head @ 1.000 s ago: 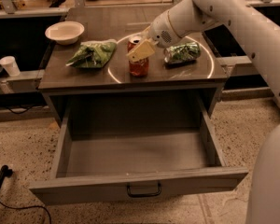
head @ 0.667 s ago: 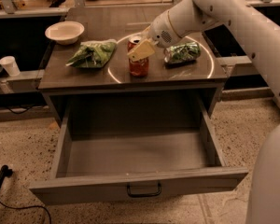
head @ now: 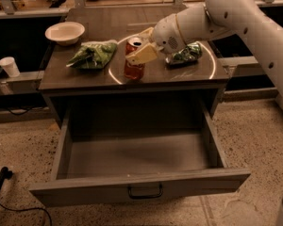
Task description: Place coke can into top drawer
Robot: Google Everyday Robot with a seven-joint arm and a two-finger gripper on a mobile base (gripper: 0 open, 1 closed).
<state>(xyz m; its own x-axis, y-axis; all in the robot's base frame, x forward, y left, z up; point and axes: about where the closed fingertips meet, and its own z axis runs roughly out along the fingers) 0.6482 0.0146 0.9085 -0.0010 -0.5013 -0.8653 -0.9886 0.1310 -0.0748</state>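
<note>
The red coke can (head: 132, 68) stands upright on the cabinet top (head: 85, 76), near its front edge. My gripper (head: 135, 46) comes in from the right on the white arm (head: 226, 13). Its cream fingers (head: 142, 54) sit on either side of the can's upper part, one in front and one behind, closed on it. The top drawer (head: 85, 190) is pulled wide open below the cabinet top, with nothing inside. Its dark handle (head: 145, 191) is at the middle of the grey front.
A green leafy bag (head: 92, 54) lies left of the can. A green-patterned shiny item (head: 185, 54) lies to its right, behind my wrist. A white bowl (head: 64, 32) sits at the back left. A white cup (head: 9, 66) stands on a ledge at the left.
The can has shifted slightly left with the fingers on it, and its silver top now shows. The arm has clearly moved. The drawer is unchanged.
</note>
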